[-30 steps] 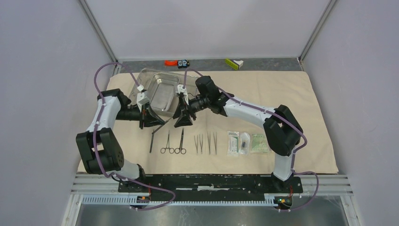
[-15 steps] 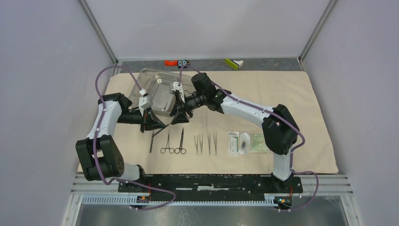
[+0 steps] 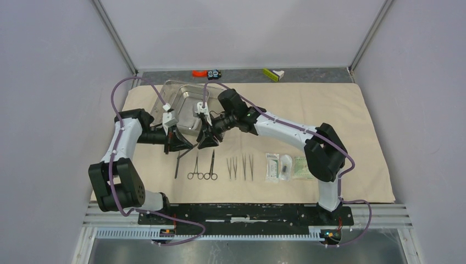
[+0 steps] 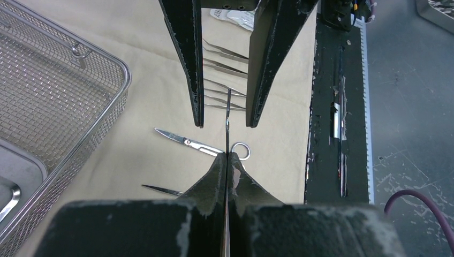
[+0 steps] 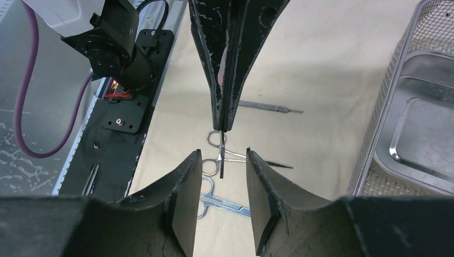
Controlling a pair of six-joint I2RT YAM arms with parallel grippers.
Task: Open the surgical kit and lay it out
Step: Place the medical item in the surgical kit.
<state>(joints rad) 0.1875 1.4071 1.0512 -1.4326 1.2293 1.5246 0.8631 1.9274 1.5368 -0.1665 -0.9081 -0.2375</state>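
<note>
Partly, the steel tray (image 3: 175, 93) at the far left of the cloth wrap (image 3: 308, 110) is masked by the arms in the overhead view. The left gripper (image 4: 226, 158), reaching rightward well above the table, is clamped tight on a thin metal instrument (image 5: 222, 152), seen edge-on, its kind unclear. Facing it, the right gripper (image 5: 220, 160), its arm stretched leftward across the cloth, holds its fingers parted around that instrument's tip without touching. Nearer, tweezers (image 3: 240, 166) and packets (image 3: 287, 167) lie in a row.
</note>
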